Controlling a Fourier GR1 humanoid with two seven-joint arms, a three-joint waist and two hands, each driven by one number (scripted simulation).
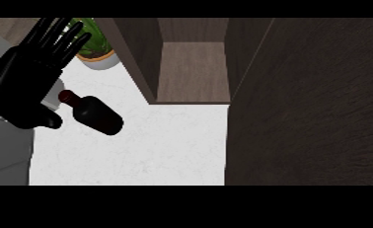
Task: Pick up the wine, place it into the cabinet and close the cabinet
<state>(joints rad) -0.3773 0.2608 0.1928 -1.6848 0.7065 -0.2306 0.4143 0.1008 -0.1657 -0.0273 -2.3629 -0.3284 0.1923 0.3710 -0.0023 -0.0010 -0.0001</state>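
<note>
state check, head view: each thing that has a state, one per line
Dark red glass wine bottle: standing upright on the white counter, not held.
Dark wooden cabinet: door open, shelf bare.
Black left hand: open, fingers straight, just left of the bottle's neck.
Right hand: not in view.

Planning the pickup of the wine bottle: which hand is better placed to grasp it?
The left hand. It is open, fingers straight, right beside the wine bottle standing on the white counter at the view's left. The right hand is not in view, and the open cabinet is just right of the bottle.
</note>
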